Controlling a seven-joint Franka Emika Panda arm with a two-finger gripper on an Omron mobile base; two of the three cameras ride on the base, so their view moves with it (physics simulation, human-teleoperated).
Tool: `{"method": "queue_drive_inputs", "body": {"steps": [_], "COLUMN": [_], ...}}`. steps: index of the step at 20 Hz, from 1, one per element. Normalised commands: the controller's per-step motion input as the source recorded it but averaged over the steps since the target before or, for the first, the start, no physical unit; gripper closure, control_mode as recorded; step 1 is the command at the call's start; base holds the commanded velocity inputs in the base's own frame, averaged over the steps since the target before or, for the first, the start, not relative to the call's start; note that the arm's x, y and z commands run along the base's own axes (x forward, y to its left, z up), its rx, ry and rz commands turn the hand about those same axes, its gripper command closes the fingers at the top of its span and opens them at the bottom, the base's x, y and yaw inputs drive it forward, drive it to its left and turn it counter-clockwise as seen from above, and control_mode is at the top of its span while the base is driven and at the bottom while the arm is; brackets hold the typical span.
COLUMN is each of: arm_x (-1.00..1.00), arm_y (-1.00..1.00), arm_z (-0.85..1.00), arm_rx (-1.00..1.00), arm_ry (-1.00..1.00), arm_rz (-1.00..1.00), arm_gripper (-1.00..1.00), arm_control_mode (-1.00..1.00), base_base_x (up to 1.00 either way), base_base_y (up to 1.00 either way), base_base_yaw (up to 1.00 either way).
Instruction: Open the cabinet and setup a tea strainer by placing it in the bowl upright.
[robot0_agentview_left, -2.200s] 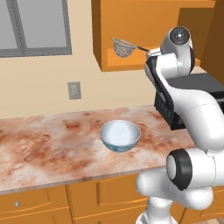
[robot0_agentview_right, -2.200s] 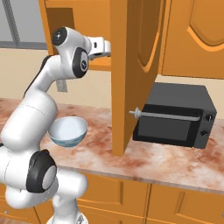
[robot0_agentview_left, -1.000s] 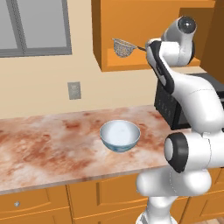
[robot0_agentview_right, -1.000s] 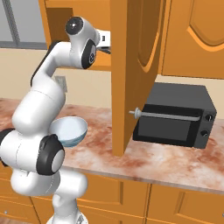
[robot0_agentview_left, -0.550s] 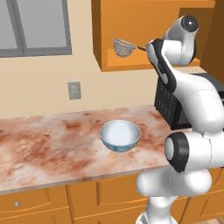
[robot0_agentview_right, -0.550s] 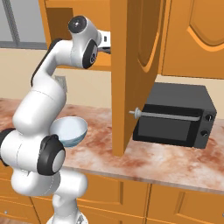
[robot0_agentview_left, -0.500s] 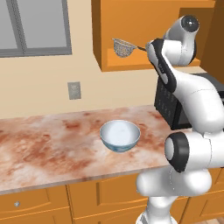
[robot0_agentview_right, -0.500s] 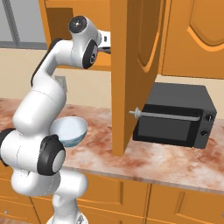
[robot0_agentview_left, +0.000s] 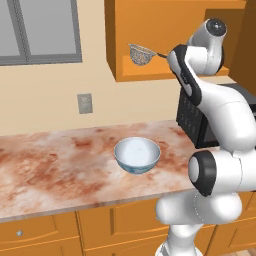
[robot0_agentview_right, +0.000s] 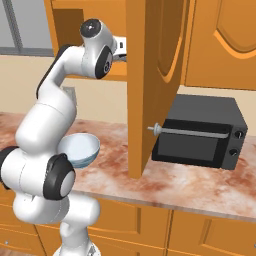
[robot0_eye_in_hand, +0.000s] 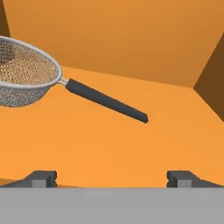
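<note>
The gripper (robot0_eye_in_hand: 111, 178) reaches into the open cabinet (robot0_agentview_left: 150, 30) with its jaws spread wide and nothing between them. The tea strainer (robot0_eye_in_hand: 30, 74) sits upright on the cabinet shelf ahead of the fingertips and off to their left in the hand view, its black handle pointing back toward the gripper. The bowl (robot0_agentview_left: 137, 155) stands on the counter (robot0_agentview_left: 55, 170) well below the gripper.
</note>
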Motion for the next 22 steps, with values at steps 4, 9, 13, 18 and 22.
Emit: {"method": "queue_drive_inputs", "body": {"steps": [4,9,13,18,22], "arm_x": [0.02,0.07,0.24,0.36,0.37], "arm_y": [0.00,0.00,0.00,0.00,0.00], "arm_z": [-0.15,-0.02,-0.01,-0.14,-0.11], "arm_rx": [-0.06,-0.01,0.00,0.00,0.00], "arm_ry": [0.09,0.01,0.01,0.01,0.00], "arm_rz": [0.04,0.04,0.04,0.02,0.00], "arm_gripper": [-1.00,-1.00,-1.00,-1.00,-1.00], "arm_control_mode": [-1.00,-1.00,-1.00,-1.00,-1.00], "base_base_x": [0.00,0.00,0.00,0.00,0.00], "base_base_y": [0.00,0.00,0.00,0.00,0.00], "base_base_yaw": [0.00,0.00,0.00,0.00,0.00]}}
